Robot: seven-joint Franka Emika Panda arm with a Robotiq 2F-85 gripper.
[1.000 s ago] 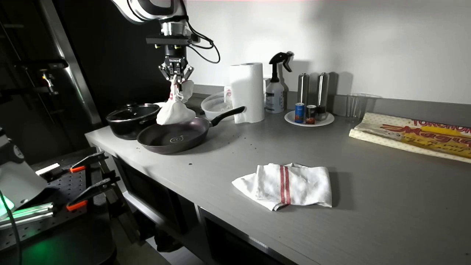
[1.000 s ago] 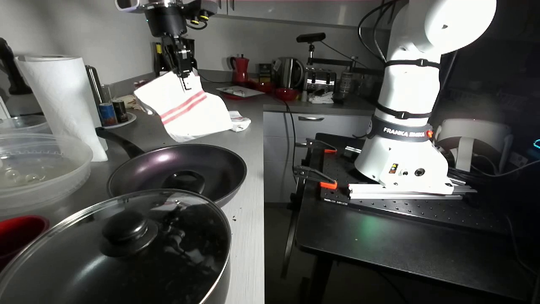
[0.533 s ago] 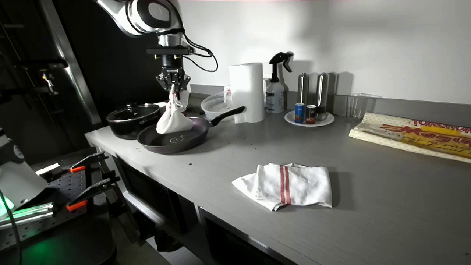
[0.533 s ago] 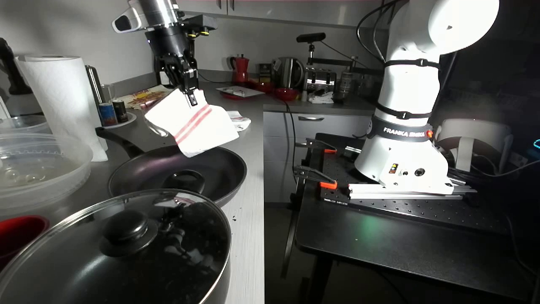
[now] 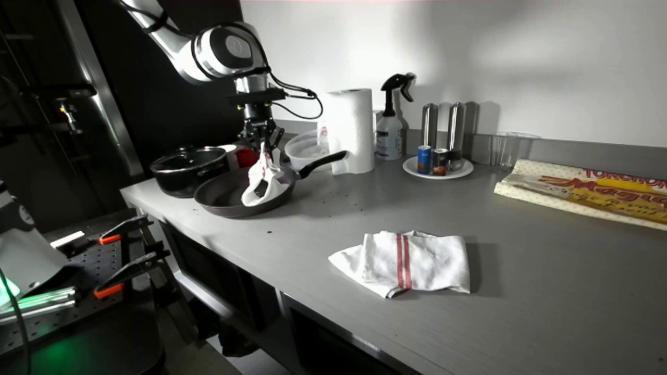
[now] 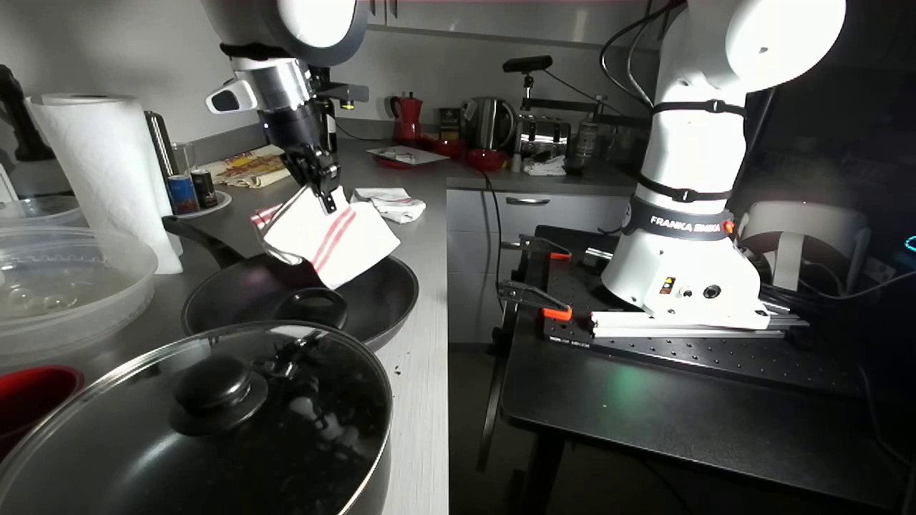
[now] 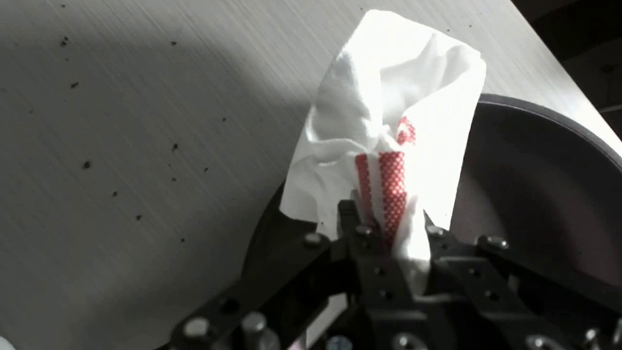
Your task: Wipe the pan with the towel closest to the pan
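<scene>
In an exterior view the hand [image 5: 264, 149] has come lower over the last second and shifted toward the handle [image 5: 323, 161] of the pan [image 5: 221, 192]; the towel [image 5: 270, 174] in its grasp, higher a second ago, now trails inside the pan on the handle side. Fetching looks finished, and wiping seems just to be starting. The pot [image 5: 182, 182] stands close beside the pan; a spare towel [image 5: 417, 263] lies folded on the worktop [image 5: 323, 245], well apart.

In an exterior view the towel's lowest corner dips deeper than before, though whether it presses on the bottom I cannot tell. The lid [image 6: 179, 465] hides part of the pan. The roll [image 6: 107, 179] and tub [image 6: 93, 322] stand near the handle and might be knocked if the pan swivels.

In the wrist view the hand is clamped on the bunched towel, whose loose folds mask some of the pan's edge. Dark specks [image 7: 86, 165] dot the worktop; nothing seen steadies the pan, so it may slide under rubbing.
</scene>
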